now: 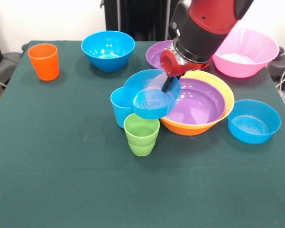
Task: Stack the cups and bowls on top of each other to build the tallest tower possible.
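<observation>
Near the middle of the surface, a small blue bowl [152, 95] hangs tilted in the air, its rim pinched by the robot's hand [167, 85], whose dark fingers are closed on the bowl's far edge. Its lower side sits over the light blue cup [119, 107] and just above the green ridged cup [141, 134], while its right side overlaps the purple bowl [197, 102] nested in the large orange-yellow bowl [218, 97]. That nested pair looks like the start of the tower, so the carried bowl probably belongs there. To do this well, the bowl should be levelled, centred over the purple one and lowered gently, keeping clear of the two cups, which could tip easily. Farther off lie another blue bowl [253, 121] to the right, a third blue bowl [108, 50] toward the back, a second purple bowl [157, 53] partly hidden by the arm [206, 23], a pink bowl [246, 52] and an orange cup [43, 61]. Everything rests on a dark green cloth surface [61, 180], with a pale wall and dark equipment behind.
</observation>
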